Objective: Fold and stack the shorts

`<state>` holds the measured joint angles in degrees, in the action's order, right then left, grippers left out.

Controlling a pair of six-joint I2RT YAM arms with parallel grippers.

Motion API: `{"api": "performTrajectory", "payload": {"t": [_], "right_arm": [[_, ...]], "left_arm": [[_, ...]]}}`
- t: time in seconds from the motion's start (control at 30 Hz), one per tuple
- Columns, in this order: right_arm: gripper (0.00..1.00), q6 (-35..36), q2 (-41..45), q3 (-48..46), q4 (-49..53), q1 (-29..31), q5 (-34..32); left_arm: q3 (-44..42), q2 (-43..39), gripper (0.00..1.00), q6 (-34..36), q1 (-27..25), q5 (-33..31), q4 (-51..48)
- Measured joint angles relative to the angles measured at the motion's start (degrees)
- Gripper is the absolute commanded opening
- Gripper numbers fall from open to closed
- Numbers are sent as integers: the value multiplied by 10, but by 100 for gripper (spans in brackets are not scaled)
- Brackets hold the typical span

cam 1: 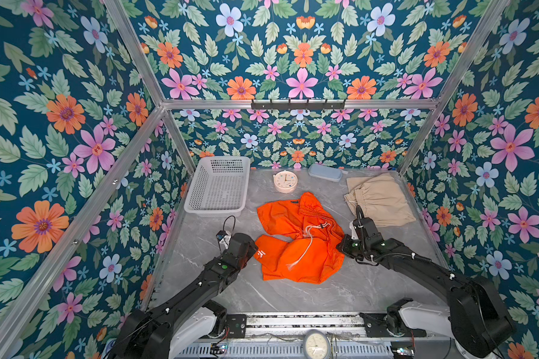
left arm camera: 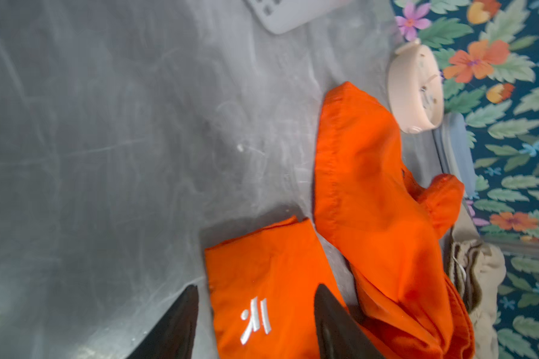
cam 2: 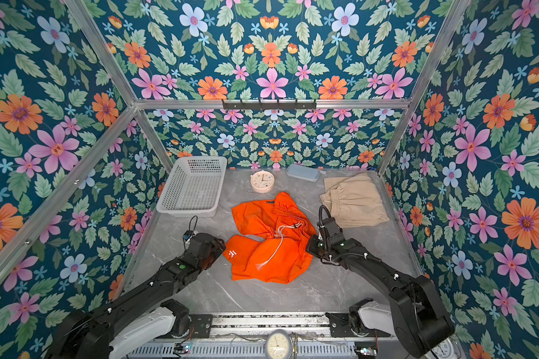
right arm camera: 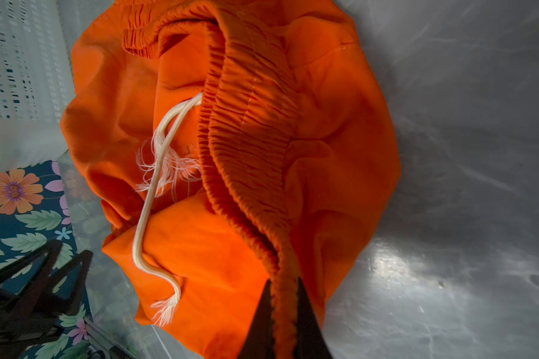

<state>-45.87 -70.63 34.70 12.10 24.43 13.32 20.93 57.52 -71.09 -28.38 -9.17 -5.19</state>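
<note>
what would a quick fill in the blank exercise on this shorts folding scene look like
1. The right gripper is shut on the gathered ____ of the crumpled bright orange cloth shorts.
2. The left gripper has its jaws open astride a corner of those shorts that bears a white ____.
3. The folded beige cloth shorts lie on the grey marbled table, in its far ____ corner.
Missing words: waistband; logo; right.

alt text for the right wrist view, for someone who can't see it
The right pincer is shut on the gathered waistband of crumpled orange shorts on a grey table. A frayed white drawstring trails across the cloth; a white basket stands past them.
</note>
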Motion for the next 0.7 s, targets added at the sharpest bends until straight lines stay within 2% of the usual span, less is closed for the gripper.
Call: {"api": "performTrajectory", "payload": {"t": [0.27, 0.53, 0.63, 0.7], "right_arm": [[7, -2, 2, 1, -8, 0, 4], [6, -2, 10, 1, -5, 0, 3], [7, -2, 17, 1, -1, 0, 3], [7, -2, 22, 1, 1, 0, -1]], "left_arm": [[25, 89, 50, -66, 57, 80, 2], [112, 210, 43, -69, 73, 143, -15], [141, 245, 38, -60, 75, 162, -21], [149, 259, 27, -54, 76, 174, -20]]}}
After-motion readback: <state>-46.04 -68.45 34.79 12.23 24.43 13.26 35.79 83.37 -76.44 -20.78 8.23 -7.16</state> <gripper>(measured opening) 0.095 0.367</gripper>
